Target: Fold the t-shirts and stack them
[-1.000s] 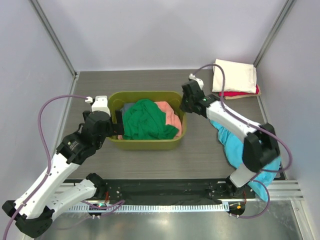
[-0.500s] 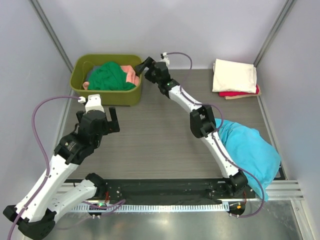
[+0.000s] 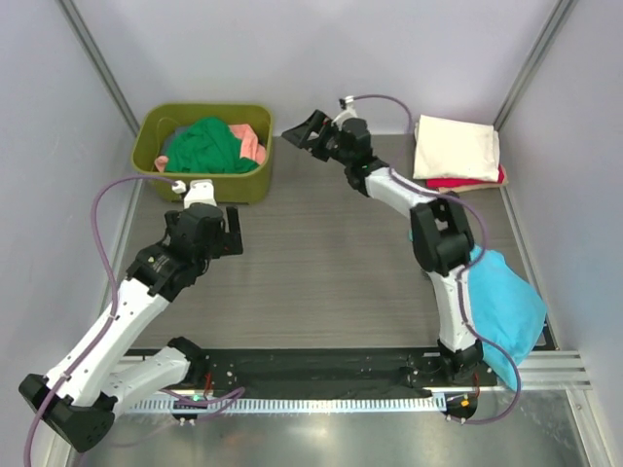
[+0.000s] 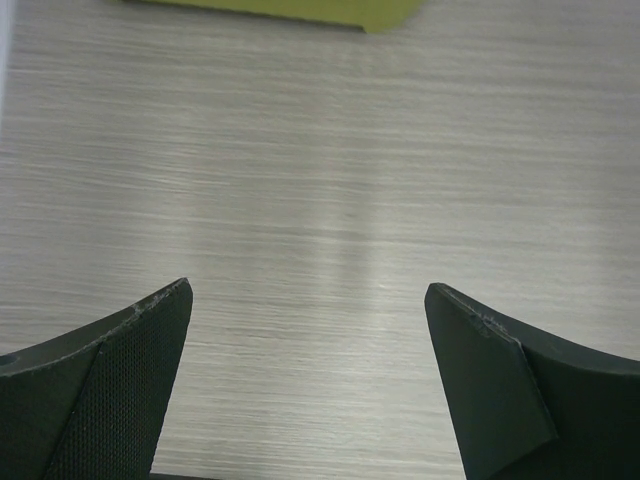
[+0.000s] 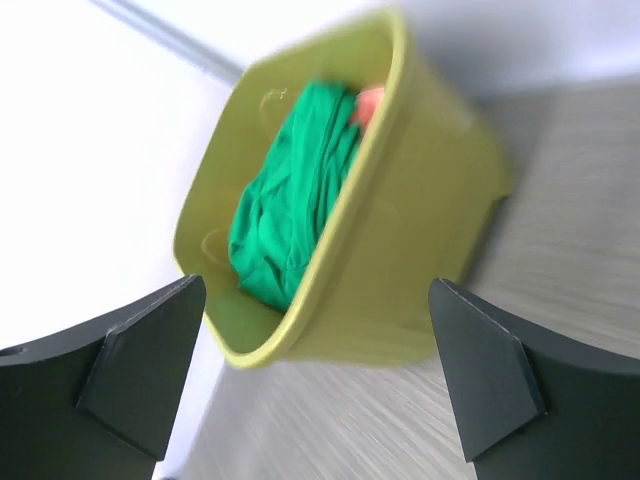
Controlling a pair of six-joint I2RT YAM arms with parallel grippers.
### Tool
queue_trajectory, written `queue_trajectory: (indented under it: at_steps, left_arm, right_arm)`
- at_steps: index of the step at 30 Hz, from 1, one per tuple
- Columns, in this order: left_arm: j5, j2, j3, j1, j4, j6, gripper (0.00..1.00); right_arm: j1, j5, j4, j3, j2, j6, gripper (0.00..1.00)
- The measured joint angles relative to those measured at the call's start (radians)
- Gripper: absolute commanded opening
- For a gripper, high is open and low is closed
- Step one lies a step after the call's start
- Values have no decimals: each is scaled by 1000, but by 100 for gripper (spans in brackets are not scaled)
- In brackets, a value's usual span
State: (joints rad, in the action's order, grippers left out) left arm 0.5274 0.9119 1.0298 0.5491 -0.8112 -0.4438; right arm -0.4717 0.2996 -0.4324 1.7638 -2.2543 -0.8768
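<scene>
With your left pincer (image 4: 310,298) and right pincer (image 3: 298,128) both apart and empty, reach for the turquoise t-shirt (image 3: 508,304), bunched at the right edge of the bench (image 3: 321,263) and seemingly overhanging it, pinch 2 corners and drag it flat to the centre

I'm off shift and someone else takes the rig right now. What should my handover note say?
Left pincer: open, empty, over bare table near the tub.
Right pincer: open, empty, facing the tub.
Tub, far left corner: dark green shirt and salmon-pink shirt, unfolded.
Done: cream-white shirt folded on the red shirt, far right.
To do: turquoise shirt lies crumpled at the near right edge; fold and stack it, then the tub's shirts.
</scene>
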Motion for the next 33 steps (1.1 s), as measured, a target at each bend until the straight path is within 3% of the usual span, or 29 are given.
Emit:
queue_trajectory:
  at_steps: [5, 10, 16, 21, 23, 27, 30, 33]
  left_arm:
    - [-103, 131, 42, 0, 25, -22, 100]
    - [-167, 439, 249, 3, 97, -47, 100]
    - [-186, 980, 705, 2, 172, -19, 100]
    - [-225, 1495, 1328, -45, 82, 8, 100]
    - [-239, 1606, 1459, -79, 42, 11, 100]
    - [-290, 1630, 1447, -158, 9, 7, 100]
    - [-291, 1574, 1386, -222, -26, -9, 100]
    - [-296, 1444, 1277, -280, -61, -26, 100]
  right_arm:
    - [78, -84, 245, -119, 356, 204, 100]
    - [118, -224, 338, -416, 794, 314, 100]
    - [118, -305, 490, -684, 1152, 358, 100]
    - [117, -378, 661, -793, 1325, 365, 100]
    - [118, -436, 734, -816, 1369, 365, 100]
    - [120, -543, 833, -854, 1355, 355, 100]
    - [126, -606, 855, -855, 1230, 351, 100]
    - [135, -661, 853, -821, 933, 353, 100]
